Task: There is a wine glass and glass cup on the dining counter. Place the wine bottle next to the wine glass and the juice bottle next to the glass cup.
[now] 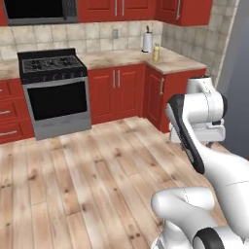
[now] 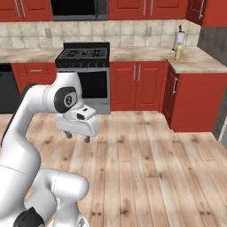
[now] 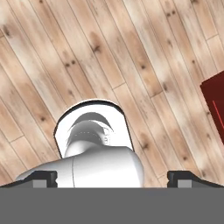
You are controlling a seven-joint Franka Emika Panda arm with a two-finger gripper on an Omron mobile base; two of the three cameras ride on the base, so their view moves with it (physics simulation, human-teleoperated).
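Honestly there's nothing readable anywhere here. No brand names, numbers or signs on the stove (image 1: pixel 52 87), the red cabinets (image 2: pixel 138 85) or the tiled wall (image 1: pixel 73 36). The yellowish bottle (image 1: pixel 156 52) on the corner counter is too small to tell whether it has any print on it. The hand view is just wood floor (image 3: pixel 87 52), a red cabinet edge and the robot's own white base and arm, with no markings on it either.

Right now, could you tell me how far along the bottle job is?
Nothing looks done yet. The gripper is open and empty, pointing down at the wooden floor. The juice bottle stands on the corner kitchen counter beside a white paper towel roll. Both bottles remain to be fetched and placed on the dining counter.
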